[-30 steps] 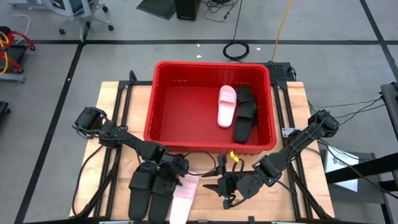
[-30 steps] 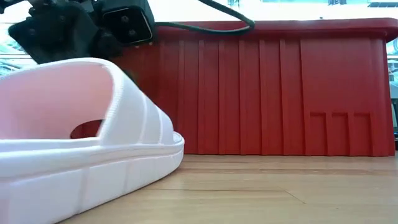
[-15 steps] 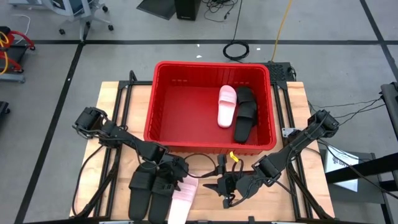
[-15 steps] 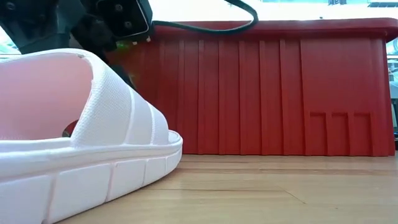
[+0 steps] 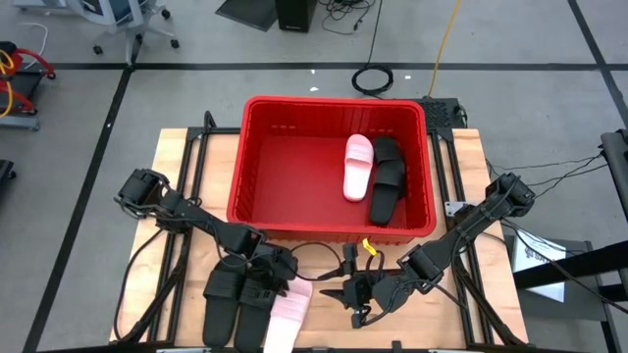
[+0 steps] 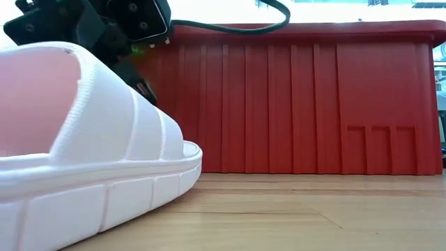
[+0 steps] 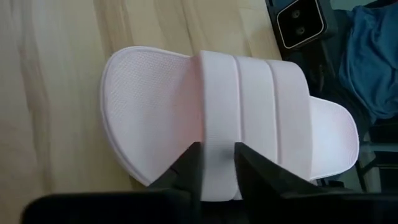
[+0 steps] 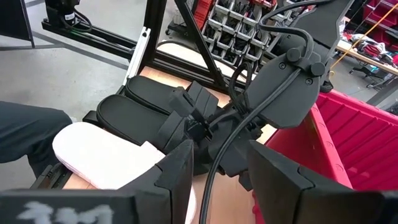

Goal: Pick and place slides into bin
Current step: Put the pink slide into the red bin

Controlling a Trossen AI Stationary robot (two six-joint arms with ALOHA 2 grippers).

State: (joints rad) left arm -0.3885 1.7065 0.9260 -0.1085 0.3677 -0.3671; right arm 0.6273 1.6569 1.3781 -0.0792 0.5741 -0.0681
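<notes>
A pink slide [image 5: 287,312] lies on the table near its near edge; it also shows in the low view [image 6: 83,153] and the left wrist view [image 7: 249,112]. My left gripper [image 5: 278,275] is closing on its strap. Two black slides [image 5: 235,296] lie side by side just left of it, soles on the table. The red bin [image 5: 257,167] stands at the far middle, with one pink slide [image 5: 357,167] and a black slide [image 5: 387,178] on its floor. My right gripper [image 5: 345,287] is open and empty, right of the pink slide. My left gripper is closing on the pink slide's strap by its toe-side band [image 7: 217,152], near one side of the slide. The band sits between the two fingers [image 7: 189,171], one on the toe-opening side and one over the strap's top. The fingers slant down from the far left. The sole [image 6: 104,202] rests on the table.
The bin's ribbed near wall [image 6: 293,104] stands just beyond the pink slide. Black frame rails [image 5: 191,147] run along both table sides. A cable [image 5: 314,250] loops between the two grippers, and a yellow tag [image 5: 369,246] is on the right one. Bare wood [image 5: 471,157] shows right of the bin.
In the low view the pink slide's strap has risen and swung, and the slide has shifted a little on the table while its sole stays down. My left gripper has stayed at the strap. My right arm has kept still.
</notes>
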